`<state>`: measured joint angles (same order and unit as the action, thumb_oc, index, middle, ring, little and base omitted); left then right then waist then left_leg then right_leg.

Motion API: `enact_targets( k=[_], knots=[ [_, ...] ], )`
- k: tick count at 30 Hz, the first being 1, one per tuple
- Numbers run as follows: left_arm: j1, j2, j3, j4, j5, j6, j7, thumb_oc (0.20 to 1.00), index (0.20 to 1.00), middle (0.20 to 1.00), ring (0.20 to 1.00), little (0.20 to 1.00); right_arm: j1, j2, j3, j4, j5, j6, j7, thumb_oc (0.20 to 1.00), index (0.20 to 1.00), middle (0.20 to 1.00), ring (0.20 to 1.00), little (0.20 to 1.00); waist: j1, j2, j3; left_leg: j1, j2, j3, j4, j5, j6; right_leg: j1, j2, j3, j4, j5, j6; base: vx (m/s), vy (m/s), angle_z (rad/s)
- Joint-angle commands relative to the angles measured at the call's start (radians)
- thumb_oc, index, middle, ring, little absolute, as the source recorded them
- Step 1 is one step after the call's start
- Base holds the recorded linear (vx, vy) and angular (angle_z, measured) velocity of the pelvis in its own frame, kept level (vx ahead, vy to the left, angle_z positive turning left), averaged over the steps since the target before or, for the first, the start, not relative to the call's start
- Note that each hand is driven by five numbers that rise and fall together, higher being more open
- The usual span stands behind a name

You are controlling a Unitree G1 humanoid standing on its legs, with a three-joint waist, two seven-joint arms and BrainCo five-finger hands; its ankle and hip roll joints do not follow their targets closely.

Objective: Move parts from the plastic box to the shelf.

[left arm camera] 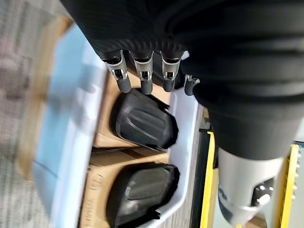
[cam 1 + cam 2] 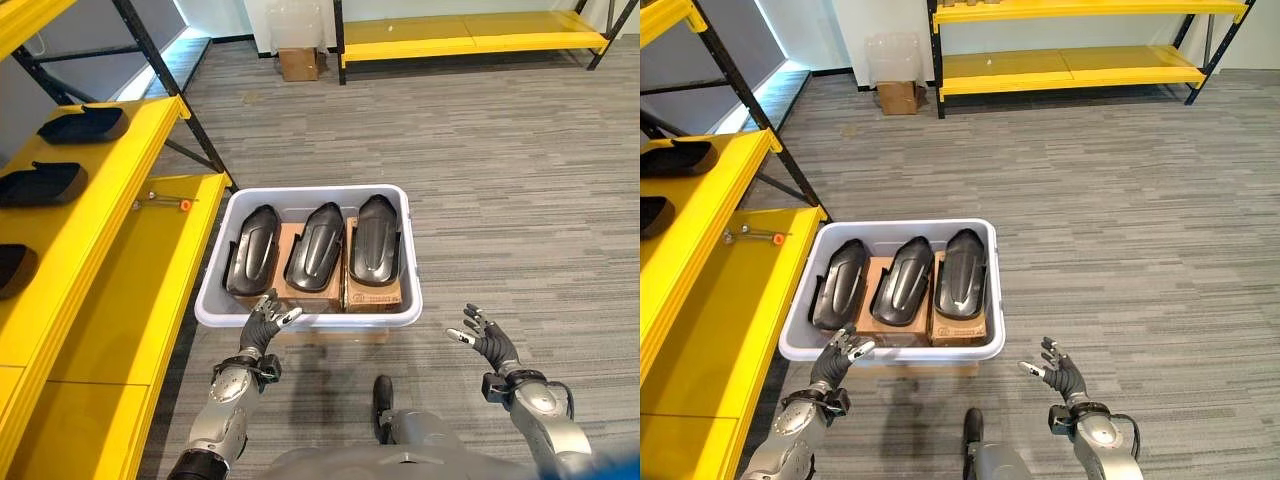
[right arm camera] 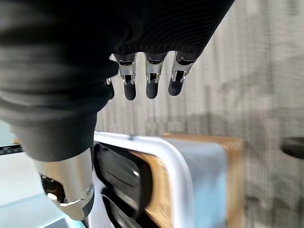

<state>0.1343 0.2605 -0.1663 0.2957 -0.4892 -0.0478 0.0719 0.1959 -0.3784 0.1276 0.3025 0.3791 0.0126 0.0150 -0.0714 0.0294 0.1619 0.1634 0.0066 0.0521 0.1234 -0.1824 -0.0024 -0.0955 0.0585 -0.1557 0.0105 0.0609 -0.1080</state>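
Observation:
A pale grey plastic box (image 2: 308, 320) stands on a cardboard box in front of me. Three black moulded parts lie side by side in it on cardboard: left (image 2: 252, 250), middle (image 2: 316, 246), right (image 2: 376, 238). My left hand (image 2: 262, 325) hovers open at the box's near rim, just before the left part, holding nothing. Its wrist view looks past straight fingers (image 1: 145, 78) onto two of the parts (image 1: 142, 123). My right hand (image 2: 485, 342) is open over the carpet, to the right of the box and apart from it. The yellow shelf (image 2: 150, 290) runs along my left.
Three more black parts (image 2: 80, 125) lie on the shelf's upper level. A small tool with an orange tip (image 2: 165, 202) rests on the lower level. Dark shelf posts (image 2: 190, 110) rise behind the box. Far back stand a cardboard box (image 2: 298, 63) and another yellow shelf (image 2: 470, 40).

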Motion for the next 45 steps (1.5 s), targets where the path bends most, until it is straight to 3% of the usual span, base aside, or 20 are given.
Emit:
enact_targets(
  k=[1,3,5,7,8,9,11,12,16,25,34,45],
  knots=[
    [-0.006,0.035,0.015,-0.036,0.002,-0.040,-0.009,1.000,1.000,1.000,1.000,1.000,0.021,0.010,-0.009,-0.028,0.026,-0.037,0.000,1.000,1.000,1.000,1.000,1.000,-0.018,-0.041,-0.004,-0.067,-0.049,0.023,0.086,0.109,-0.036,0.043,-0.052,0.008,0.035,-0.057,0.154,0.08,-0.149,-0.05],
    [-0.006,0.037,0.014,-0.049,-0.016,-0.048,-0.012,1.000,1.000,1.000,1.000,1.000,0.026,-0.014,-0.013,-0.035,0.033,-0.041,0.004,1.000,1.000,1.000,1.000,1.000,0.004,-0.068,0.036,-0.195,-0.062,-0.009,0.356,0.178,-0.085,0.076,-0.061,0.007,0.021,-0.065,0.133,0.04,-0.147,0.13],
    [-0.008,0.039,0.014,-0.049,-0.027,-0.044,-0.007,1.000,1.000,1.000,1.000,1.000,0.016,-0.022,-0.012,-0.024,0.023,-0.041,-0.010,1.000,1.000,1.000,1.000,1.000,0.009,-0.090,0.045,-0.244,-0.007,-0.017,0.333,0.176,-0.068,0.086,-0.076,0.015,0.000,-0.060,0.140,0.06,-0.037,-0.02],
    [-0.007,0.044,0.013,-0.056,-0.033,-0.041,-0.004,1.000,1.000,1.000,1.000,1.000,0.012,-0.017,-0.022,-0.036,0.029,-0.047,-0.025,1.000,1.000,1.000,1.000,1.000,0.012,-0.111,0.039,-0.227,0.090,-0.004,0.170,0.151,-0.048,0.099,-0.100,0.026,-0.017,-0.060,0.157,0.13,0.078,0.09],
    [-0.011,0.046,0.011,-0.058,-0.028,-0.040,0.002,1.000,1.000,1.000,1.000,1.000,0.010,-0.012,-0.027,-0.041,0.035,-0.052,-0.034,1.000,1.000,1.000,1.000,1.000,0.015,-0.112,0.042,-0.213,0.155,0.002,0.039,0.193,-0.056,0.102,-0.106,0.033,-0.019,-0.067,0.165,0.11,0.159,0.00],
    [-0.019,0.049,0.009,-0.058,-0.020,-0.044,0.009,1.000,1.000,1.000,1.000,1.000,0.005,-0.010,-0.034,-0.044,0.045,-0.058,-0.043,1.000,1.000,1.000,1.000,1.000,0.009,-0.102,0.037,-0.225,0.209,0.011,-0.070,0.279,-0.077,0.104,-0.112,0.037,-0.032,-0.074,0.174,0.10,0.189,-0.04],
    [-0.035,0.045,0.007,-0.042,-0.011,-0.049,0.022,1.000,1.000,1.000,1.000,1.000,-0.003,-0.007,-0.043,-0.041,0.063,-0.064,-0.058,1.000,1.000,1.000,1.000,1.000,0.002,-0.087,0.032,-0.207,0.240,0.027,-0.116,0.330,-0.104,0.123,-0.117,0.042,-0.066,-0.075,0.185,0.11,0.232,-0.15],
    [-0.039,0.039,0.007,-0.031,-0.013,-0.054,0.023,1.000,1.000,1.000,1.000,1.000,-0.006,0.001,-0.046,-0.046,0.076,-0.067,-0.067,1.000,1.000,1.000,1.000,1.000,0.003,-0.075,0.027,-0.184,0.216,0.024,-0.124,0.281,-0.103,0.134,-0.123,0.052,-0.086,-0.070,0.197,0.13,0.296,-0.39],
    [-0.048,0.040,-0.001,-0.022,-0.019,-0.064,0.024,1.000,1.000,1.000,1.000,1.000,-0.009,0.020,-0.058,-0.083,0.102,-0.073,-0.072,1.000,1.000,1.000,1.000,1.000,-0.008,-0.044,0.021,-0.171,0.166,0.051,-0.145,0.240,-0.101,0.121,-0.169,0.074,-0.098,-0.029,0.228,0.11,0.337,-0.42],
    [-0.036,0.063,0.017,-0.028,-0.014,-0.074,0.050,1.000,1.000,1.000,1.000,1.000,-0.031,0.052,-0.058,-0.168,0.087,-0.087,-0.093,1.000,1.000,1.000,1.000,1.000,0.002,-0.059,0.022,-0.135,0.078,0.129,-0.183,0.195,-0.045,0.084,-0.254,0.113,-0.071,0.010,0.290,0.04,0.226,-0.28],
    [-0.053,0.065,0.033,-0.056,-0.029,-0.097,0.066,1.000,1.000,1.000,1.000,1.000,-0.102,0.039,-0.045,-0.199,0.058,-0.116,-0.124,1.000,1.000,1.000,1.000,1.000,0.009,-0.061,0.025,-0.123,0.069,0.131,-0.206,0.200,-0.045,0.086,-0.272,0.096,-0.075,0.014,0.299,0.02,0.023,0.01],
    [-0.191,0.073,-0.002,-0.147,-0.099,-0.167,0.127,1.000,1.000,1.000,1.000,1.000,-0.475,0.006,0.090,-0.141,0.008,-0.148,-0.239,1.000,1.000,1.000,1.000,1.000,0.054,-0.030,0.163,-0.321,0.102,0.081,-0.158,0.263,-0.084,-0.076,-0.260,0.040,-0.028,0.017,0.270,-0.09,-0.078,0.10]
  ],
)
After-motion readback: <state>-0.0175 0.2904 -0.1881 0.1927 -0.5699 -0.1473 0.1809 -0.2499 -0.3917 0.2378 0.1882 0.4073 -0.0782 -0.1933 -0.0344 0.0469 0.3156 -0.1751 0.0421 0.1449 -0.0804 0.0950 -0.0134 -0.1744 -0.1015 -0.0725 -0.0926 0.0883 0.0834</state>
